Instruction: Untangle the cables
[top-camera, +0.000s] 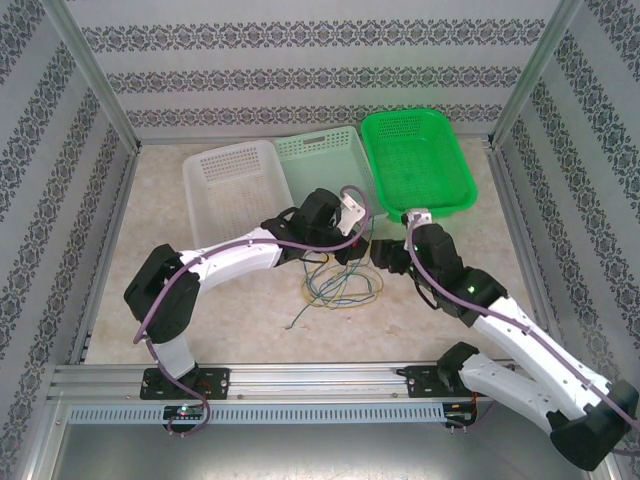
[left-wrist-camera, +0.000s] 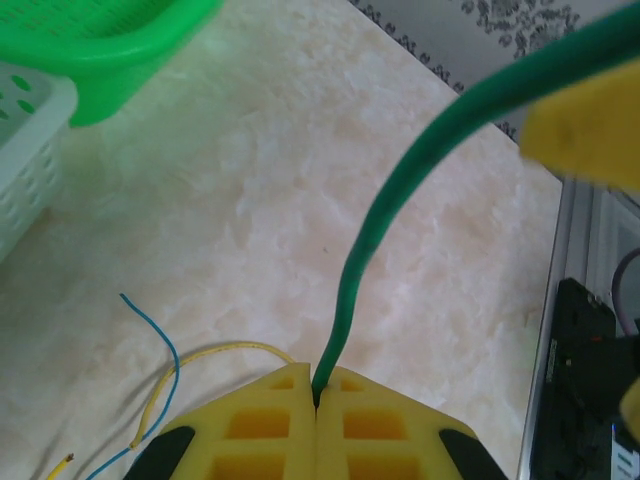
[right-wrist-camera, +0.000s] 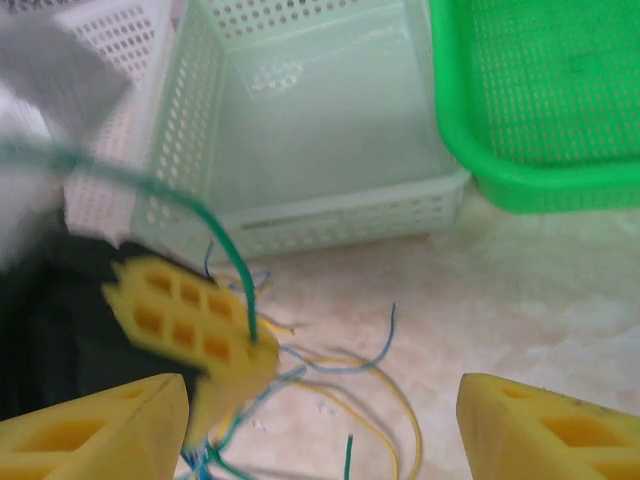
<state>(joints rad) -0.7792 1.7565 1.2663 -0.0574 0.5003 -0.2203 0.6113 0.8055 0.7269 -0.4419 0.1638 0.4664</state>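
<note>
The left end effector (left-wrist-camera: 317, 392) is clenched on a green cable (left-wrist-camera: 372, 235), which rises from between its fingers. The right end effector (right-wrist-camera: 325, 425) faces it, released. Beneath them the other cables (top-camera: 338, 290) lie tangled on the bench (top-camera: 250, 320), near the baskets (top-camera: 320, 165).

Three baskets are set in a row at the far end of the tabletop (top-camera: 260, 310): a white basket (top-camera: 232, 185) on the left, a pale green basket (top-camera: 322, 158) in the middle, a bright green basket (top-camera: 415, 150) on the right, each touching the next. The tabletop is enclosed by patterned walls (top-camera: 300, 70).
</note>
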